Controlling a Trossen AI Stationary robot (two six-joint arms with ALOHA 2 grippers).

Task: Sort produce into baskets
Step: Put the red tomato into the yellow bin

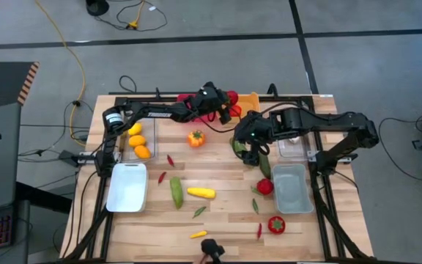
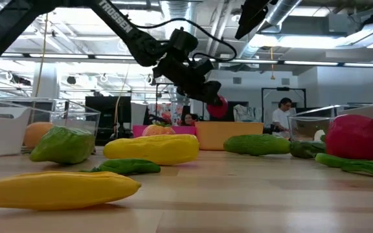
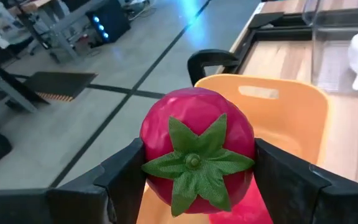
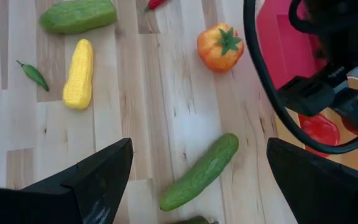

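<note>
Left gripper (image 3: 194,180) clamps the red tomato (image 3: 197,149) above the orange bin (image 1: 190,97) at 12 o'clock; centre before release. Right gripper (image 4: 194,180) waits, fingers apart.

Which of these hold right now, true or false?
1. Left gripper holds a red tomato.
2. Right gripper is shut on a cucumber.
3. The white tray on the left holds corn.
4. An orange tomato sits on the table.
1. True: the left gripper is shut on the red tomato.
2. False: the right gripper is open above the cucumber.
3. False: the white tray shows nothing inside; the corn lies on the table.
4. True: the orange tomato.
</note>
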